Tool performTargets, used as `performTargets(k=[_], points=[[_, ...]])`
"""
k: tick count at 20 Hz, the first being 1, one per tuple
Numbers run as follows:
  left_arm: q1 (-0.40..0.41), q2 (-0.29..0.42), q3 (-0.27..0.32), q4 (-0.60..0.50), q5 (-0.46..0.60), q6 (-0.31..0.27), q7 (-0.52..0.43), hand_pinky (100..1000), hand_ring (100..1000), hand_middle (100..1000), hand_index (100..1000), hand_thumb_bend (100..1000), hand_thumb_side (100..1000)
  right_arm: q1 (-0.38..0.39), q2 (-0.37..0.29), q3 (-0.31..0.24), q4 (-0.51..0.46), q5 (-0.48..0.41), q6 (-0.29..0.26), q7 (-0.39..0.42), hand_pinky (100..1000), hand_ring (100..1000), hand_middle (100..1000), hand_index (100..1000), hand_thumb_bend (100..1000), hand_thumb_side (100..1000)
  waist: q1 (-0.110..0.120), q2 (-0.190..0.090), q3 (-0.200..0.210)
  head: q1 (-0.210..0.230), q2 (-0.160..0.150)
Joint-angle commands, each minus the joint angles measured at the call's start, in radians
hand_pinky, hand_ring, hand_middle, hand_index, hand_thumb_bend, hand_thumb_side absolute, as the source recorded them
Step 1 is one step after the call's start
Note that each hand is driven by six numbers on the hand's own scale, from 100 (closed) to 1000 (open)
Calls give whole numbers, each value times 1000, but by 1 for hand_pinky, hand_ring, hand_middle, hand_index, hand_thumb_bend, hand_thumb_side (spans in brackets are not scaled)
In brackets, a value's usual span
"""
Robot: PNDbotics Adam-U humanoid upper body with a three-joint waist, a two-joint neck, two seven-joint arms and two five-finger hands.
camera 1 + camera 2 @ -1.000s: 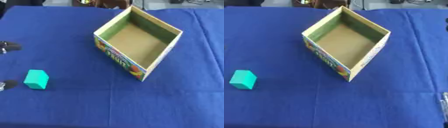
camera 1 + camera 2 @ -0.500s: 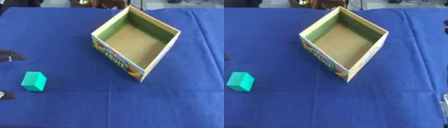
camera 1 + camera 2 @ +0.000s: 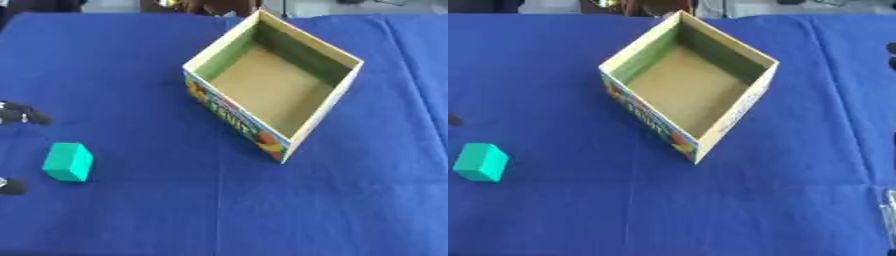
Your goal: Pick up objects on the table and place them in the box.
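teal block (image 3: 68, 161) sits on the blue cloth of the table (image 3: 131, 65) nr its left edge, well apart from the open cardboard box (image 3: 273, 85), which stands mid-table twd the far edge w/ nothing inside. left hand (image 3: 19, 114) only shows as dark fingertips at left edge, each side of the block, not touching; can't tell its state. right hand (image 3: 888, 212) barely shows at lower right edge, state unclear.

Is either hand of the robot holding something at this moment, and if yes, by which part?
Nothing is held. The teal block lies alone on the blue tablecloth, with the left hand beside it at the view's left edge, apart from it. The box is empty.
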Motion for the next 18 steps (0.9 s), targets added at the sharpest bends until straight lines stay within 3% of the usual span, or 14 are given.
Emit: performTargets(k=[1, 18], points=[[-25, 11, 2, 19, 17, 3, -17, 799, 819, 802, 962, 758, 798, -9, -3, 1, -19, 10, 3, 5, 874, 891, 733, 829, 100, 813, 4, -14, 0, 4, -10], [-54, -36, -25, 74, 5, 22, -33, 797, 810, 793, 942, 749, 793, -12, 7, -1, -19, 19, 10, 6, 877, 893, 732, 830, 100, 812, 4, 0, -4, -11, -16]])
